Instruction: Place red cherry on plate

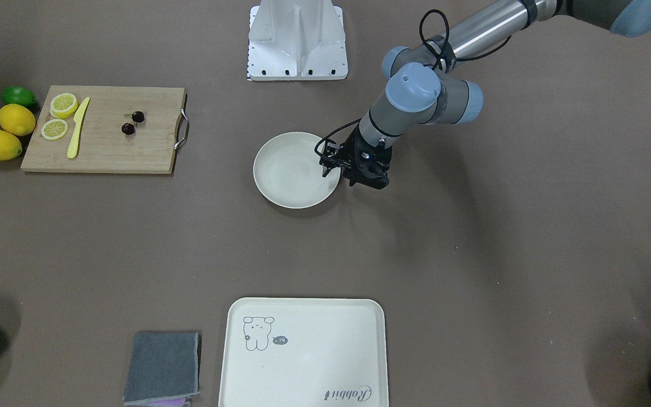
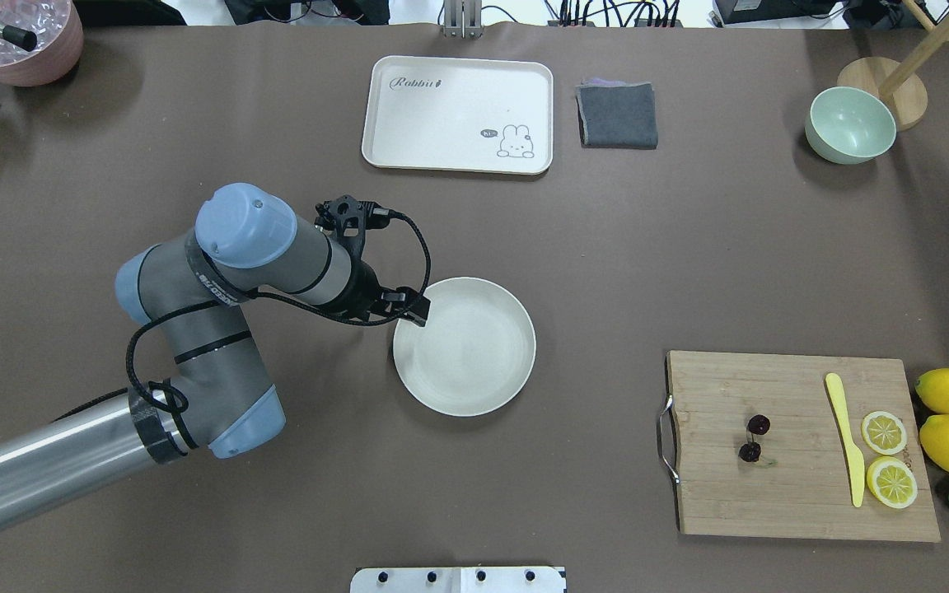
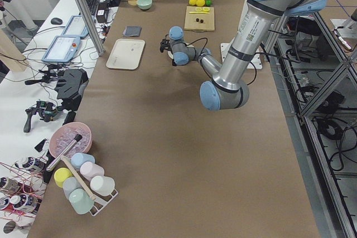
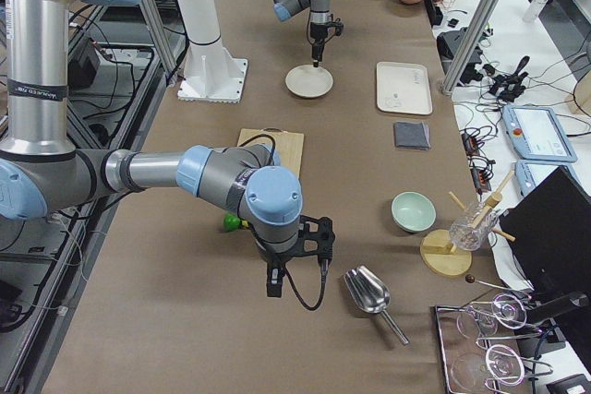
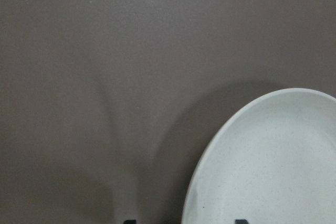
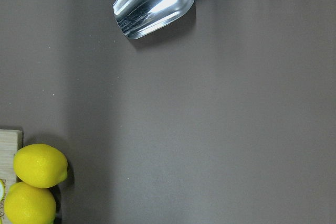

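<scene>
The red cherry (image 2: 754, 437) lies on the wooden cutting board (image 2: 771, 502), well apart from the plate (image 2: 474, 362) at mid-surface (image 2: 606, 272). The left tool (image 1: 338, 172) hangs over the plate's rim, fingers apart. I cannot tell whether the right tool (image 4: 297, 276) is spread or closed.

Reads "Rabbit" in dark cursive on the cream tray (image 2: 441, 115), well beyond the jaws of the left gripper (image 1: 328, 169), on the side away from the robot. Reads "hi~" inside a small dark speech bubble (image 2: 488, 133) on the same tray, just beside the bunny drawing (image 2: 516, 142). Too small to read: pale lettering on the dark band (image 2: 208, 282) round the left arm, behind the jaws.
</scene>
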Action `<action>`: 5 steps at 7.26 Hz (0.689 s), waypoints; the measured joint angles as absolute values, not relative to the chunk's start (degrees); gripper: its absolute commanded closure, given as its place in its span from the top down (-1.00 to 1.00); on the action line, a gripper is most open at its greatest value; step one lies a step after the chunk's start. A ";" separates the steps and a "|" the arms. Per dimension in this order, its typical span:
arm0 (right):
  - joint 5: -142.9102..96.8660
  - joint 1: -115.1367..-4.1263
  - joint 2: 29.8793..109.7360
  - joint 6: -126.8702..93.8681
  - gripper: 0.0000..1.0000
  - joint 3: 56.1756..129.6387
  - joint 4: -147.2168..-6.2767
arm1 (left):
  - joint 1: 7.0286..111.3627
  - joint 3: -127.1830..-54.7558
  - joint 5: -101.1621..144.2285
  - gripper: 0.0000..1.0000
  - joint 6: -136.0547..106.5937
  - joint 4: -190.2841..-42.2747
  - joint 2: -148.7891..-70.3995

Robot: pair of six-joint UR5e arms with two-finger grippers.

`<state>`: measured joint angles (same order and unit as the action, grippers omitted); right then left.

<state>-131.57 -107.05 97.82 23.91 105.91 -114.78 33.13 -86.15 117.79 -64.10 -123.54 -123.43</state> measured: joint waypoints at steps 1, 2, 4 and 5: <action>-131.57 -107.05 97.79 23.91 1.00 106.03 -114.79 | 36.24 -86.75 121.49 0.95 -63.69 -123.19 -122.72; -131.57 -107.07 97.64 23.90 1.00 106.14 -114.81 | 41.03 -87.64 126.90 0.95 -61.48 -122.88 -120.84; -131.57 -107.13 97.18 23.89 1.00 106.21 -114.86 | 53.08 -89.25 137.95 0.94 -49.16 -122.65 -113.30; -131.57 -107.13 96.95 23.85 1.00 106.21 -114.87 | 59.44 -89.49 142.96 0.95 -42.33 -122.62 -109.18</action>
<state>-131.57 -107.13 96.95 23.85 106.21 -114.87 59.44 -89.49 142.96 -42.33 -122.62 -109.18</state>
